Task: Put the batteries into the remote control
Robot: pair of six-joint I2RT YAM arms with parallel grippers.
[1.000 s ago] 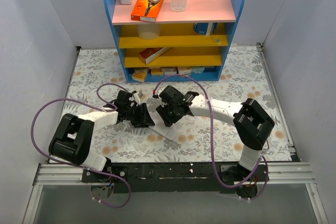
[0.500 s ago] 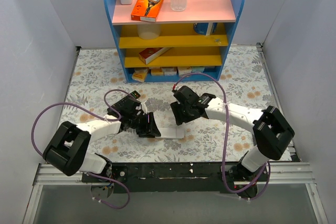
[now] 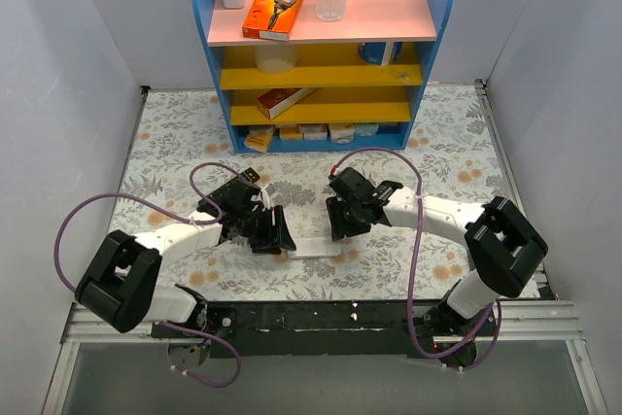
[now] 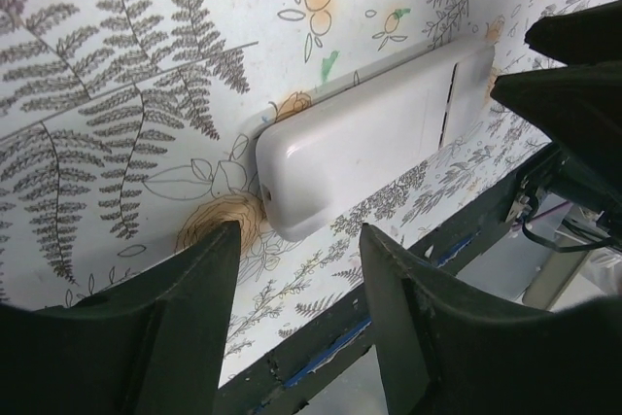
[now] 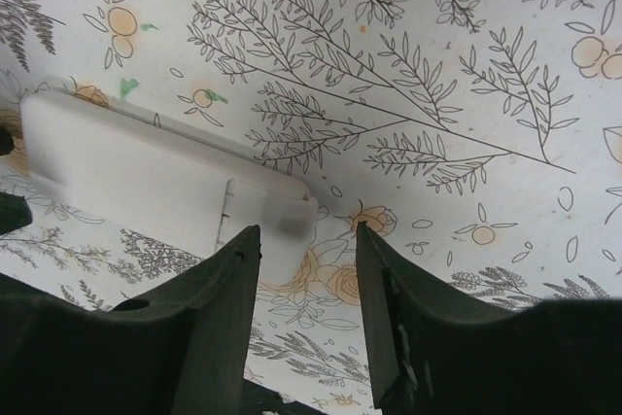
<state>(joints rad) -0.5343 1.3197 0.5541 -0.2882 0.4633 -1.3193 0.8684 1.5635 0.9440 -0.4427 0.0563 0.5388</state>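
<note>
On the floral mat (image 3: pixel 175 143), L to R: my left gripper (image 4: pixel 301 240), part open, empty; the remote control (image 3: pixel 316 246), flat, back up; my right gripper (image 5: pixel 306 235), part open, empty. Remote looks light, rigid, slick plastic, so pinch across its long edges. Wrist cams show the batt. cover seam (image 5: pixel 228 209), top cam doesn't; no batteries visible in any view.

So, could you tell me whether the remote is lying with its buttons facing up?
No, the remote lies with its plain white back up, and the seam of its cover shows near one end.
</note>
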